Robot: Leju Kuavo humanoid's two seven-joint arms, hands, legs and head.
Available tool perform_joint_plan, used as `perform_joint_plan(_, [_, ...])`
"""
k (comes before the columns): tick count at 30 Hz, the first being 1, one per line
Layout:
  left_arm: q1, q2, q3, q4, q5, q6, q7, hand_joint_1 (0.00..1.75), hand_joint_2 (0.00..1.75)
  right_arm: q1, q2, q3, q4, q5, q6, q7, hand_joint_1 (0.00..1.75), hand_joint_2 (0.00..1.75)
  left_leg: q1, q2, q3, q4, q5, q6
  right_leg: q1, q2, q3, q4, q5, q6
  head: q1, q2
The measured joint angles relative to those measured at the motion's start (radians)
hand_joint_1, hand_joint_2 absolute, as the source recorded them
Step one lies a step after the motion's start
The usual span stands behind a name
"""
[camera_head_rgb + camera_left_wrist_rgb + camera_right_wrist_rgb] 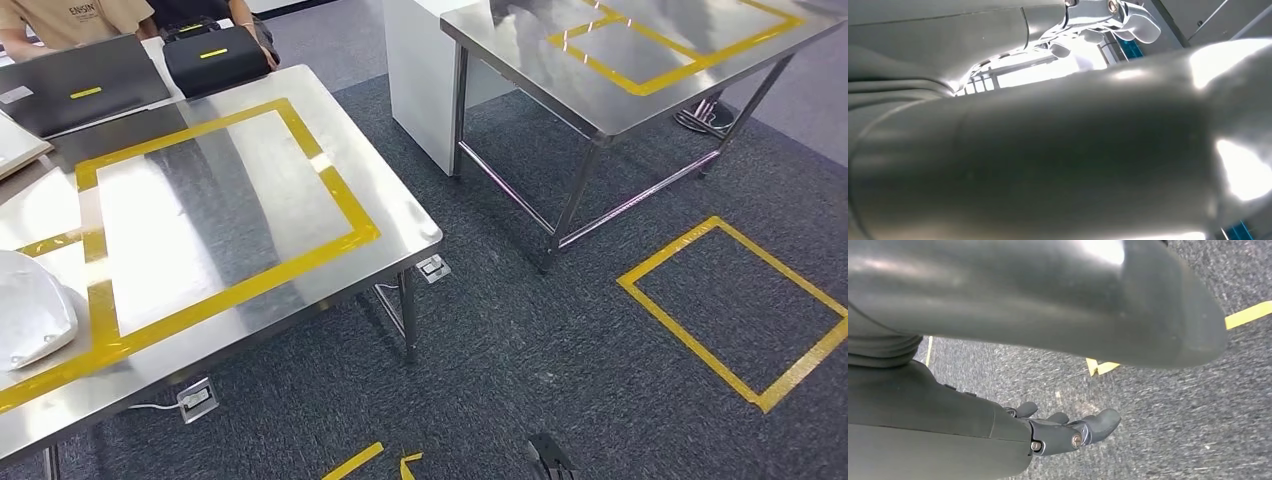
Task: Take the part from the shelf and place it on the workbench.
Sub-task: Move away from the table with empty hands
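Right hand (1068, 432) hangs empty above carpet (1173, 410).

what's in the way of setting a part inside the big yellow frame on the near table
Nothing visible. The frame on the near table encloses bare steel. A white object lies just outside its left side, a laptop beyond its far side.
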Motion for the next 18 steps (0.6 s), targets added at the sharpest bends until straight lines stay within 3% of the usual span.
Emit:
perform_joint_plan(1, [0.001, 0.003, 0.000, -0.003, 0.001, 0.000, 0.000, 0.00, 0.00, 0.000, 0.001, 0.000, 0.000, 0.002, 0.000, 0.000, 0.00, 0.00, -0.005, 0.000, 0.015, -0.029, -0.006, 0.005, -0.002, 0.000, -0.001, -0.002, 0.008, 0.006, -0.001, 0.000])
perform_joint_plan(4, [0.007, 0.011, 0.000, -0.009, 0.004, 0.000, 0.000, 0.00, 0.00, 0.003, 0.002, 0.000, 0.000, 0.007, 0.000, -0.002, 0.00, 0.00, -0.009, 0.003, 0.008, -0.048, 0.020, 0.023, -0.007, 0.000, -0.003, -0.012, 0.021, 0.027, -0.006, 0.000])
perform_joint_plan(5, [0.009, 0.012, 0.000, -0.011, 0.004, 0.000, 0.000, 0.00, 0.00, 0.004, 0.003, 0.000, 0.000, 0.009, 0.000, -0.003, 0.00, 0.00, -0.006, 0.004, 0.001, -0.055, 0.034, 0.031, -0.007, -0.001, -0.010, 0.000, 0.000, 0.033, -0.007, 0.000])
perform_joint_plan(6, [0.012, 0.013, 0.000, -0.013, 0.005, 0.000, 0.000, 0.00, 0.00, 0.005, 0.003, 0.000, 0.000, 0.011, 0.001, -0.004, 0.00, 0.00, -0.003, 0.006, -0.008, -0.059, 0.049, 0.037, -0.007, -0.001, -0.022, 0.030, -0.039, 0.037, -0.008, 0.000])
perform_joint_plan(8, [0.028, 0.021, 0.003, -0.022, 0.005, 0.000, 0.000, 0.00, 0.00, 0.005, 0.003, 0.000, 0.000, 0.016, 0.001, -0.005, 0.00, 0.00, -0.001, 0.008, -0.035, -0.061, 0.074, 0.042, -0.010, -0.003, -0.051, 0.142, -0.141, 0.045, -0.005, 0.000])
perform_joint_plan(9, [0.040, 0.027, 0.006, -0.027, 0.005, 0.000, 0.000, 0.00, 0.00, 0.005, 0.003, 0.000, 0.000, 0.018, 0.001, -0.005, 0.00, 0.00, 0.000, 0.009, -0.050, -0.059, 0.085, 0.042, -0.011, -0.003, -0.061, 0.201, -0.172, 0.049, -0.005, 0.000])
perform_joint_plan(10, [0.052, 0.032, 0.008, -0.031, 0.005, 0.000, 0.000, 0.00, 0.00, 0.005, 0.002, 0.000, 0.000, 0.019, 0.001, -0.004, 0.00, 0.00, 0.000, 0.011, -0.066, -0.057, 0.096, 0.040, -0.012, -0.003, -0.061, 0.242, -0.179, 0.053, -0.005, 0.000])
perform_joint_plan(11, [0.063, 0.036, 0.010, -0.036, 0.005, 0.000, 0.000, 0.00, 0.00, 0.005, 0.001, 0.000, 0.000, 0.020, 0.001, -0.004, 0.00, 0.00, 0.002, 0.012, -0.083, -0.054, 0.106, 0.037, -0.013, -0.004, -0.044, 0.251, -0.166, 0.056, -0.005, 0.000])
perform_joint_plan(13, [0.080, 0.042, 0.013, -0.045, 0.004, 0.000, 0.000, 0.00, 0.00, 0.003, 0.000, 0.000, 0.000, 0.017, 0.001, -0.002, 0.00, 0.00, 0.007, 0.012, -0.116, -0.043, 0.125, 0.027, -0.017, -0.006, 0.038, 0.175, -0.125, 0.062, -0.004, 0.000])
perform_joint_plan(15, [0.086, 0.048, 0.014, -0.055, -0.003, 0.001, 0.000, 0.00, 0.00, -0.001, 0.000, 0.000, 0.000, 0.014, 0.001, 0.000, 0.00, 0.00, 0.009, 0.012, -0.140, -0.027, 0.138, 0.014, -0.015, -0.006, 0.129, 0.053, -0.134, 0.055, 0.000, 0.000])
perform_joint_plan(16, [0.086, 0.050, 0.014, -0.057, -0.008, 0.001, 0.000, 0.00, 0.00, -0.002, 0.000, 0.000, 0.000, 0.012, 0.001, 0.001, 0.00, 0.00, 0.008, 0.012, -0.146, -0.022, 0.143, 0.007, -0.014, -0.004, 0.152, 0.017, -0.146, 0.046, 0.001, 0.000])
perform_joint_plan(18, [0.085, 0.052, 0.013, -0.057, -0.017, 0.002, 0.000, 0.00, 0.00, -0.002, 0.000, 0.000, 0.000, 0.008, 0.001, 0.002, 0.00, 0.00, 0.009, 0.011, -0.147, -0.024, 0.158, -0.008, -0.010, -0.002, 0.149, 0.003, -0.147, 0.021, 0.001, 0.000])
